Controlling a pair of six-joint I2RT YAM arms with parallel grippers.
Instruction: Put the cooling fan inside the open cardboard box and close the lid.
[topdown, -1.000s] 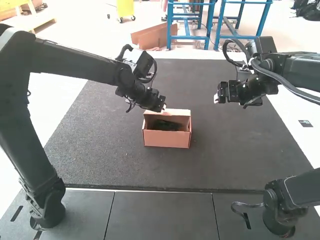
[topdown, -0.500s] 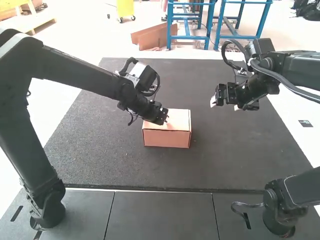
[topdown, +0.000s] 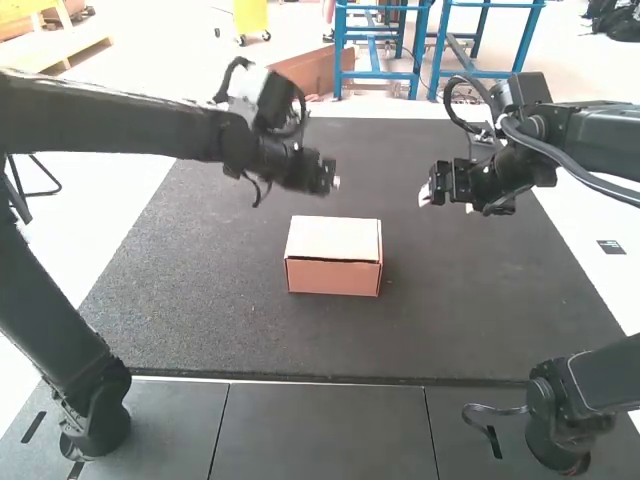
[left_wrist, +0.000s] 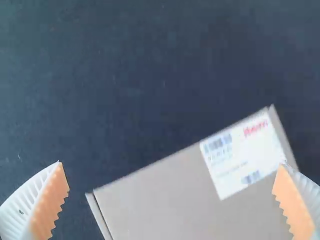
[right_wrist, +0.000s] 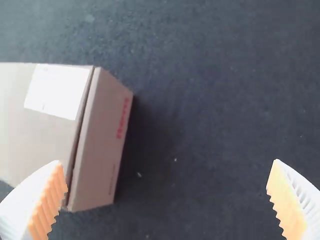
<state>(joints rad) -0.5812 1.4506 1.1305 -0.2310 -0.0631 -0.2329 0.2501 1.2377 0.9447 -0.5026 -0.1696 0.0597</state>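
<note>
Since the small brown cardboard box (topdown: 333, 255) sits mid-tabletop, lid flat and long axis left to right, you have your left hand (topdown: 325, 178), spread and empty, hovering above and beyond its far edge, nearer than your released right hand (topdown: 430, 192).

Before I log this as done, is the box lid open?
No, the lid lies flat across the top of the box.

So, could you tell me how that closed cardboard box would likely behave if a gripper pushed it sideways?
The cardboard box sits flat and squat, so it would probably slide rather than tip. The mat looks rough, so it may drag. Its cardboard walls could dent under a hard push.
</note>
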